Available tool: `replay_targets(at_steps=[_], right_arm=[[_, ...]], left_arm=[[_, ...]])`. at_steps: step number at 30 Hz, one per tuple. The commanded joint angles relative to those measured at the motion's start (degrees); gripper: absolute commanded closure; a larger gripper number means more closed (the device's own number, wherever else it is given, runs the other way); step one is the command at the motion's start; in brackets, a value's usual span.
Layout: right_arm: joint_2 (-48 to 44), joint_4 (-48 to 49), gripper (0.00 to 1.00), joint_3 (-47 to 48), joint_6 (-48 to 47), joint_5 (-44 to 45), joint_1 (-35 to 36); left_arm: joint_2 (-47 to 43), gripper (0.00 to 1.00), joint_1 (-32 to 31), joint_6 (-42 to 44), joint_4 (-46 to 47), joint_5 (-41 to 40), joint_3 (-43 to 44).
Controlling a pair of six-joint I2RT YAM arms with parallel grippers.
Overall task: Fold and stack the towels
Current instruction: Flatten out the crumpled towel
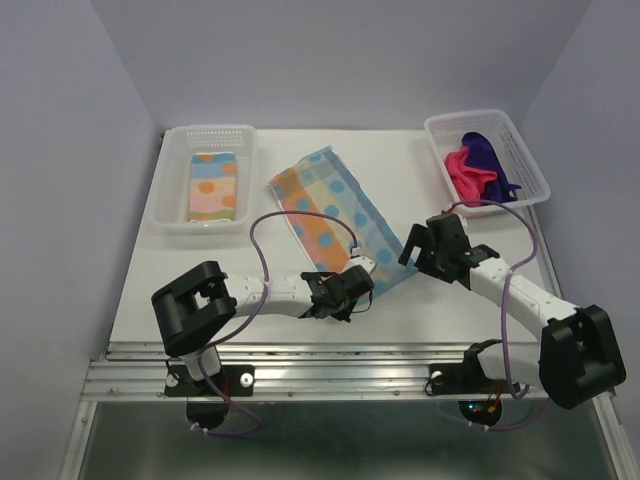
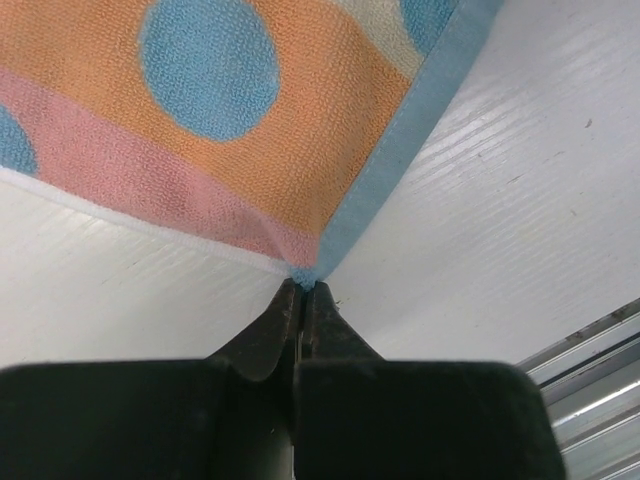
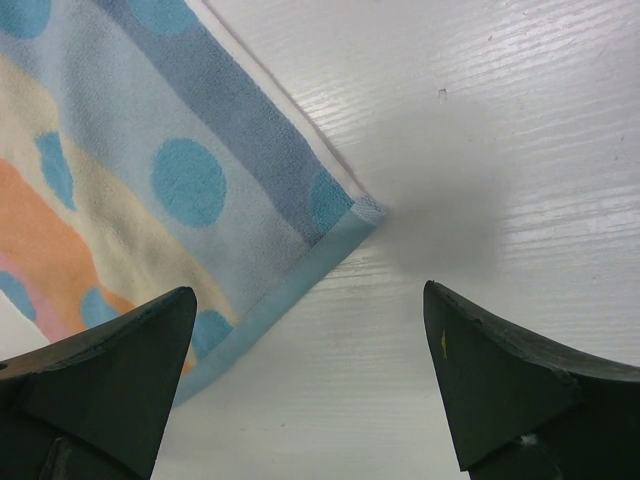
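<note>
A striped, polka-dotted towel (image 1: 335, 215) lies spread diagonally on the white table. My left gripper (image 1: 356, 278) is shut on its near corner; the left wrist view shows the blue hem of the towel (image 2: 250, 130) pinched between the tips of the left gripper (image 2: 302, 290). My right gripper (image 1: 412, 246) stands open just above the table beside the towel's right corner (image 3: 365, 212), with the towel's blue hem in view between the fingers of the right gripper (image 3: 310, 300). A second striped towel (image 1: 214, 187) lies folded in the left basket (image 1: 170, 180). A hot pink towel (image 1: 468, 170) and a purple towel (image 1: 492, 150) lie crumpled in the right basket (image 1: 440, 130).
The two white perforated baskets stand at the back left and back right corners of the table. A metal rail (image 1: 330, 375) runs along the table's near edge by the arm bases. Purple cables loop off both arms.
</note>
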Motion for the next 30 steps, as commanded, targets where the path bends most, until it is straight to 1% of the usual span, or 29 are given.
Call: replay_targets(at_steps=[1,4,6,10,11,13,14,15,16,20,26,27,30], right_arm=[[1.30,1.61,0.00,0.06,0.15,0.85,-0.56],[3.49,0.65,0.00,1.20,-1.34,1.72,-0.47],[5.60,-0.23,0.00,1.55,-1.26,3.92,-0.56],[8.85,0.46,0.01,2.26,-1.26,5.95,-0.56],[9.47,0.90,0.05,2.43,-1.52,5.77,-0.56],[11.04,2.56,0.08,2.26,-1.43,4.72,-0.56],[11.40,2.83,0.12,2.26,-1.26,3.58,-0.56],[11.93,3.36,0.13,2.17,-1.08,3.14,-0.56],[12.11,3.63,0.16,2.00,-1.17,2.52,-0.56],[11.68,3.54,0.20,1.21,-1.08,1.90,-0.47],[10.44,2.31,0.21,-0.29,-0.99,1.81,0.23],[10.35,1.88,0.23,-0.12,-0.73,2.25,0.58],[10.70,0.73,0.23,0.50,-0.47,4.35,2.43]], left_arm=[[-1.52,1.00,-0.78,-1.22,-2.33,-0.84,-1.45],[-3.11,1.00,-0.70,-2.19,-0.92,-1.37,-2.76],[-4.60,1.00,-0.78,-2.54,0.66,-1.11,-3.99],[-7.76,1.00,-0.78,-3.60,2.86,-1.46,-6.37],[-8.64,1.00,-0.78,-3.69,3.30,-1.63,-7.07],[-9.17,1.00,-0.78,-3.86,3.56,-2.24,-7.69],[-9.35,1.00,-0.78,-4.21,3.82,-2.60,-8.21],[-9.35,1.00,-0.70,-4.30,3.83,-2.86,-8.39],[-9.26,1.00,-0.78,-4.21,3.91,-2.87,-8.48],[-8.91,1.00,-0.78,-4.57,4.53,-2.78,-9.09],[-8.82,1.00,-0.78,-4.92,6.20,-2.16,-9.62],[-8.74,1.00,-0.78,-4.83,6.55,-1.99,-9.62],[-8.21,1.00,-0.78,-4.92,6.73,-1.90,-9.80]])
